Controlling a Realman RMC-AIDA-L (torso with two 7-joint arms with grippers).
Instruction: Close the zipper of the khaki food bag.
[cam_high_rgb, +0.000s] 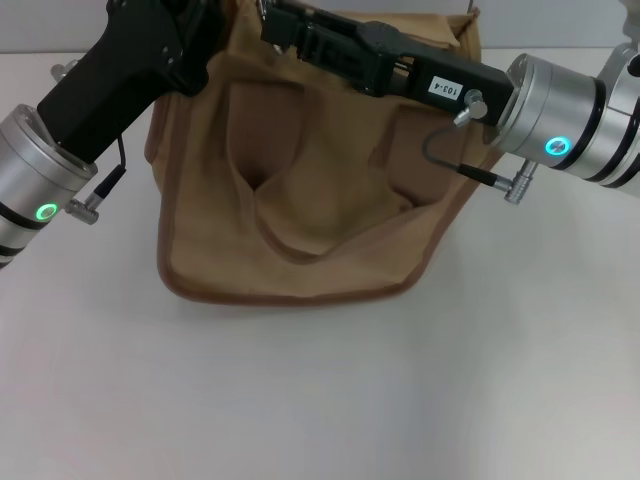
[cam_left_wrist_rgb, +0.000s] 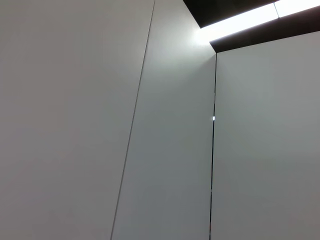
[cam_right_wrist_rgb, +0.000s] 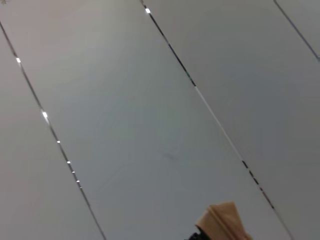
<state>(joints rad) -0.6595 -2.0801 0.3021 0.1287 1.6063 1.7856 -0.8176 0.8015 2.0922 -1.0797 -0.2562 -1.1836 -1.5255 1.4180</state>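
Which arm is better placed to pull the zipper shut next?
Probably the right. Its tool reaches across the top edge of the khaki food bag, along the line where the zipper would run. The left tool sits at the bag's top left corner, suited to bracing. The zipper itself isn't visible.

Only one text can be read. A small white label (cam_high_rgb: 446, 89) is fixed on the black body of the right gripper (cam_high_rgb: 275, 22), close to the silver wrist, at the far right of the scene. On it "103-4" is printed in black, seen upright from the head view. No other writing is seen.
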